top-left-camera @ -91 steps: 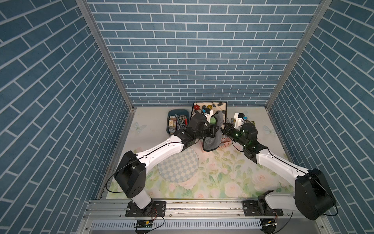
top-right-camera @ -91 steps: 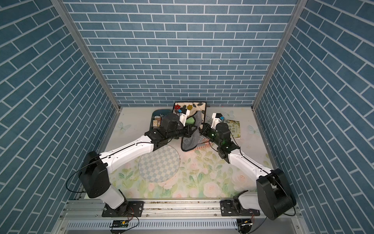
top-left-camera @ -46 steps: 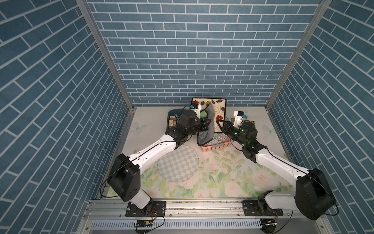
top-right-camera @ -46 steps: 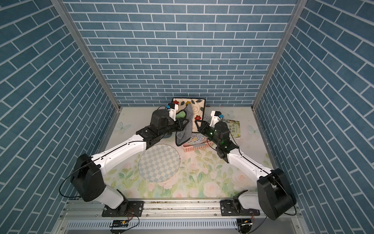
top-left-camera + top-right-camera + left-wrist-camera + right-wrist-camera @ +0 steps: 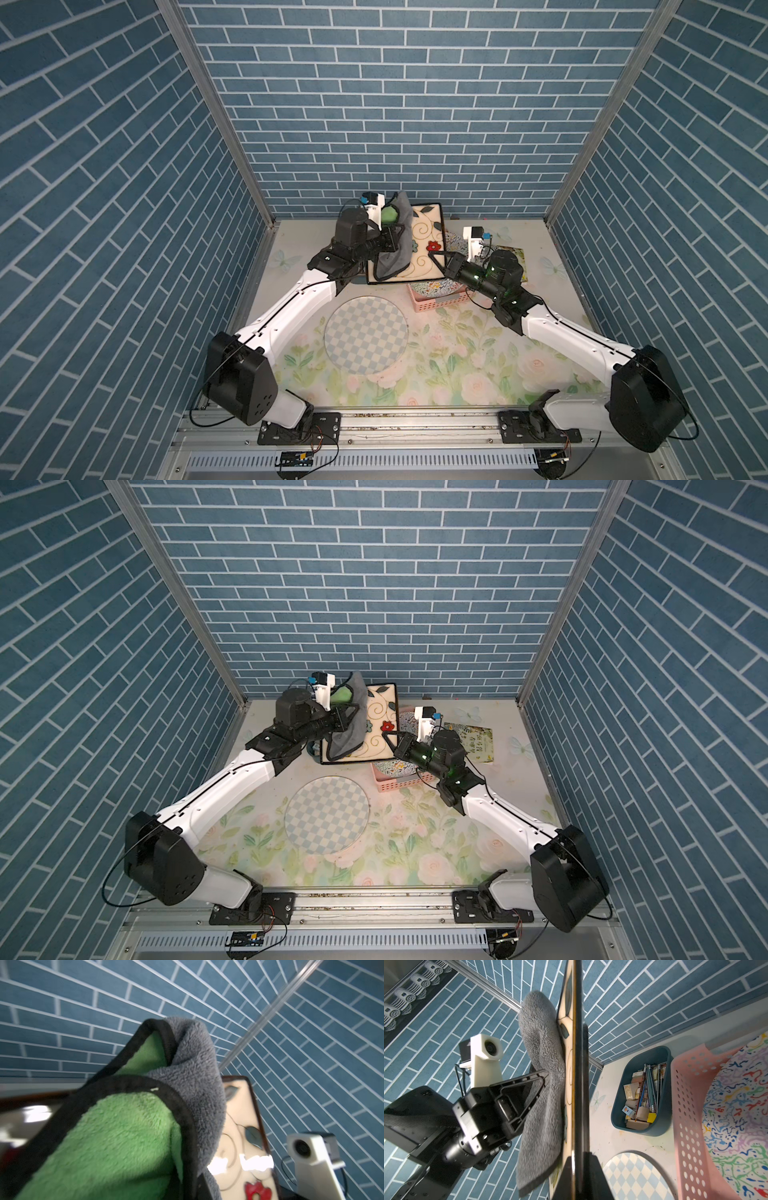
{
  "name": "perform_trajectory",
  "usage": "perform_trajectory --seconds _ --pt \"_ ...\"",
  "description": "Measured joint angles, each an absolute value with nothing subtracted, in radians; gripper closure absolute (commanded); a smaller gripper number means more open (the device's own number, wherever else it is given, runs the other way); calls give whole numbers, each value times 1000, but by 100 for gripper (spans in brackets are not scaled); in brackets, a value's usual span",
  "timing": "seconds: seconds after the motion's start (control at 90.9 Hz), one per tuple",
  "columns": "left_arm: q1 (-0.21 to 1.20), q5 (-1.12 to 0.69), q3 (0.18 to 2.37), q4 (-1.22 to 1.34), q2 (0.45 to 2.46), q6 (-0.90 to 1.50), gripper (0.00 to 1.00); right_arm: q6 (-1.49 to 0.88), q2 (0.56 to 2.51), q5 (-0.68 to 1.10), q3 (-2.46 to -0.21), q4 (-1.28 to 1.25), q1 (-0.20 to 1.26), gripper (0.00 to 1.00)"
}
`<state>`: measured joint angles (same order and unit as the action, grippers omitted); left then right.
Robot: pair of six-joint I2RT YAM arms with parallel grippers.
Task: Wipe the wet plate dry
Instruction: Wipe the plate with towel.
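Plate [image 5: 428, 232], rectangular, raised on edge, rim clamped by right hand [image 5: 439, 261]; painted face toward left hand [image 5: 392, 241], which grips cloth [image 5: 395, 259] pressed flat against it.

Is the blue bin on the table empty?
No, the blue bin holds pencils and small boxes.

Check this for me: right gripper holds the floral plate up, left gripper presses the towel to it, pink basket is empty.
Not empty: the basket holds a patterned dish, as the right wrist view shows. The rest stands.
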<state>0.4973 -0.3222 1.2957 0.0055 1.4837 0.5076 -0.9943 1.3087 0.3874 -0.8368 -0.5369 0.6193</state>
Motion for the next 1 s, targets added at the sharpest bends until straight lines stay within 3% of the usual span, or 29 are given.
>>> perform_trajectory --seconds 0.242,0.484,0.693,0.913,1.001 --pt "386 -369 1294 18 1465 513 100 -971 1262 374 -837 -477 633 100" --pt "631 -337 1430 22 1596 463 100 -946 1290 354 -843 -453 680 100" --pt "577 -322 1413 7 1559 457 100 -939 1277 374 -842 -452 677 100" --pt "714 -278 1311 59 1549 435 100 -981 1220 361 -773 -501 578 100" --pt "685 -279 1252 79 1526 469 100 -978 1225 354 -765 -486 581 100"
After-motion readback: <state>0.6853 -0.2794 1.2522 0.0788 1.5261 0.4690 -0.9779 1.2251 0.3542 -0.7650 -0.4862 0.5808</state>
